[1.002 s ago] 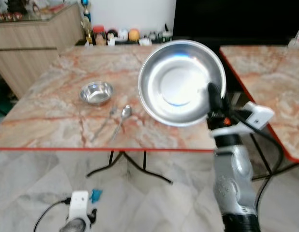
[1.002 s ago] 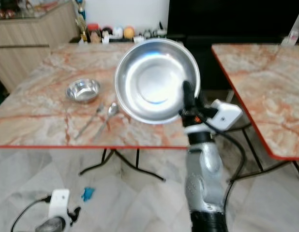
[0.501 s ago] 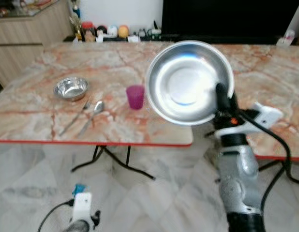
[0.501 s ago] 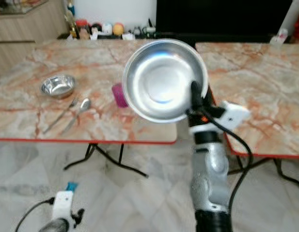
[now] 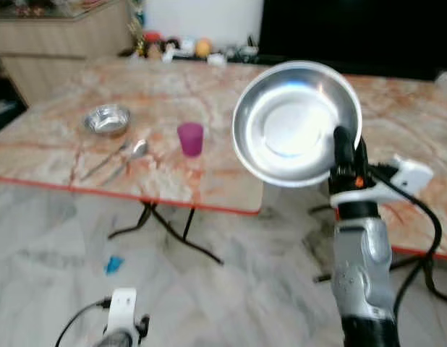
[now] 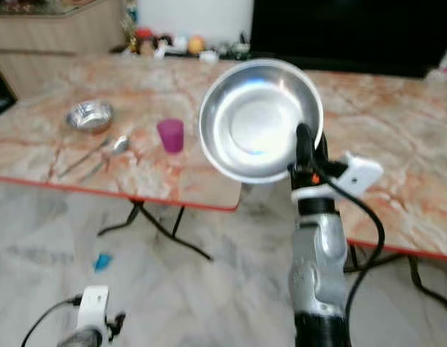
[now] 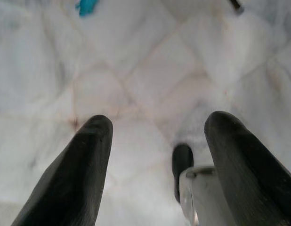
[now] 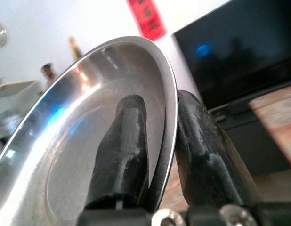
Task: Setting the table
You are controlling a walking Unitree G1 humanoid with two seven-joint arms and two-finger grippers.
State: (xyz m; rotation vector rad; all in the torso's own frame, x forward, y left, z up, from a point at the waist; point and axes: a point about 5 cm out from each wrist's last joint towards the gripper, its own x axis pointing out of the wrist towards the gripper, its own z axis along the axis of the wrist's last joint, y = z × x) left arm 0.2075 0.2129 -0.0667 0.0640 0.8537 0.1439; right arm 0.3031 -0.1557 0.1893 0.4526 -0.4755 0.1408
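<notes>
Steel plate (image 5: 296,119) stands nearly upright in the air in front of the marble table (image 5: 57,155), its hollow facing the head camera, held at its lower right rim by the right gripper (image 5: 343,148). The right wrist view adds what the head views hide: the two black fingers (image 8: 122,146) pinch the rim, one inside the dish and one behind it. The left wrist view shows the left gripper (image 7: 155,155) hanging over the tiled floor (image 7: 150,70), fingers spread apart. On the table lie a small steel bowl (image 5: 107,119), a spoon (image 5: 134,153) and a magenta cup (image 5: 190,138). Against a second ago the whole scene has shifted and the cup, then hidden behind the plate, is in sight; the grip is unchanged.
</notes>
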